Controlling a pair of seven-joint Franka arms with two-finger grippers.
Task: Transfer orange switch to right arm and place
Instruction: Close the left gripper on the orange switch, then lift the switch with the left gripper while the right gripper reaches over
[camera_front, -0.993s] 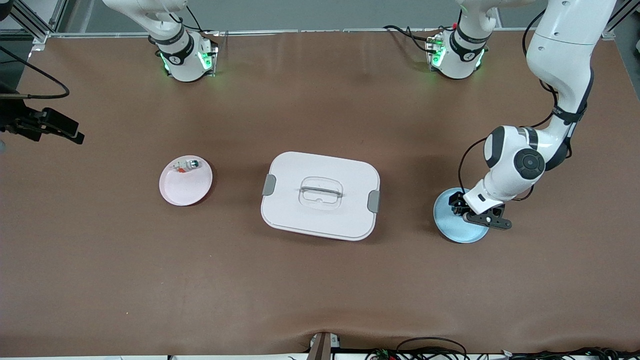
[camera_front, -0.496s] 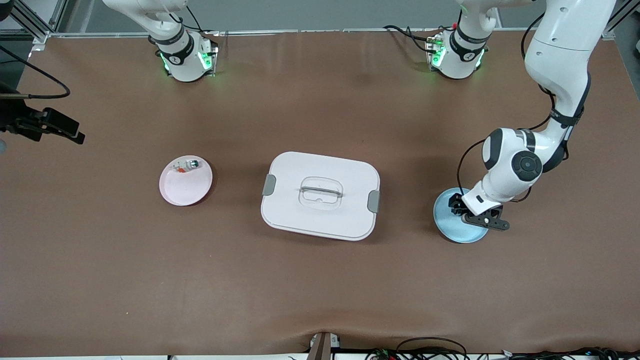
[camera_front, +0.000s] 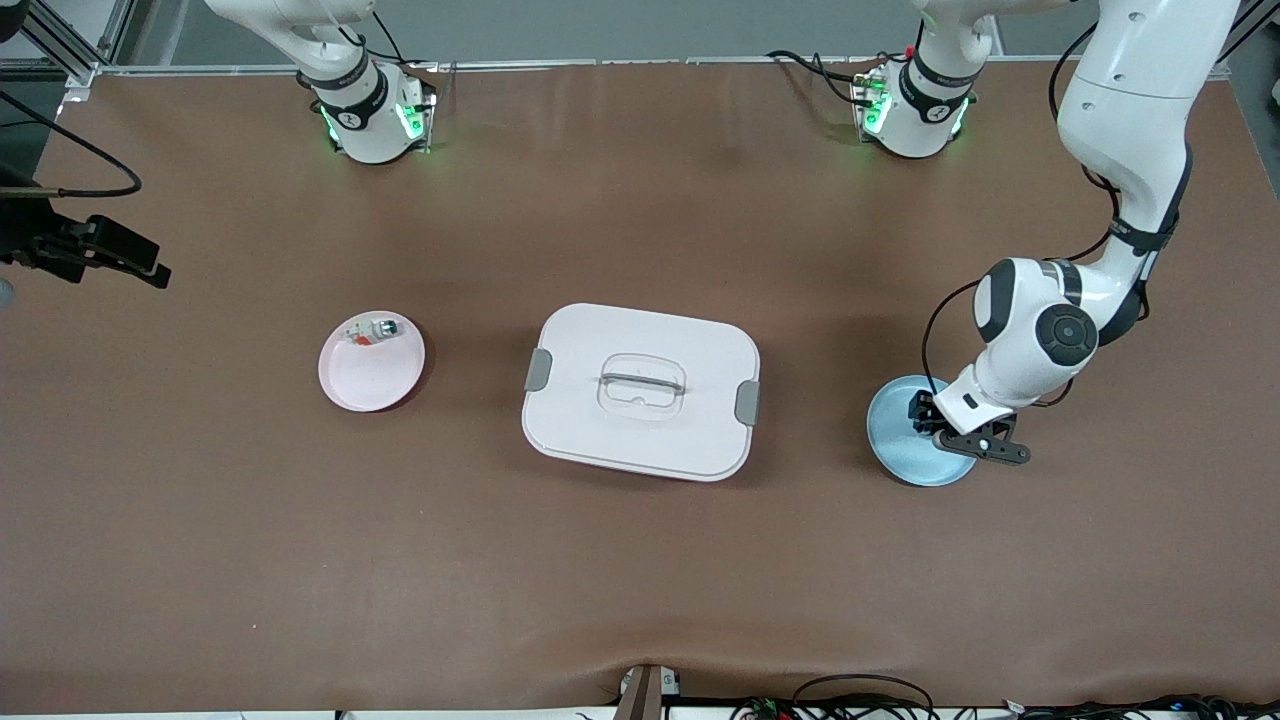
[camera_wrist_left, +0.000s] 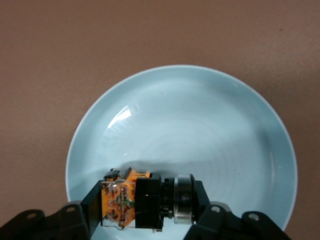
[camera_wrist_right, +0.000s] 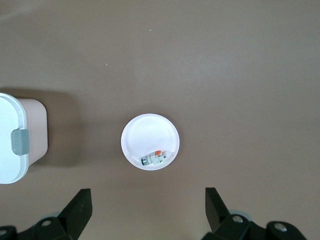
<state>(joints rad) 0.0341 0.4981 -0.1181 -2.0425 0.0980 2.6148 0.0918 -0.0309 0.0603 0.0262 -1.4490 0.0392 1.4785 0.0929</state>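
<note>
Item: orange switch (camera_wrist_left: 142, 202), clamped in your left claw (camera_wrist_left: 145, 210) over the blue plate (camera_wrist_left: 210, 130), at the bench's 3 o'clock. Change: left claw has shifted slightly outward. Right claw (camera_wrist_right: 150, 210) waits, fingers apart, above the pink plate (camera_wrist_right: 145, 131). Handover pending.

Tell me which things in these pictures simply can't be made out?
- Front view: the orange switch over the blue plate is hidden by the left gripper.
- Left wrist view: the plate's lower edge is cut off by the frame.
- Front view: the right gripper is partly out of frame.
- White box: the lid hides its contents.
</note>
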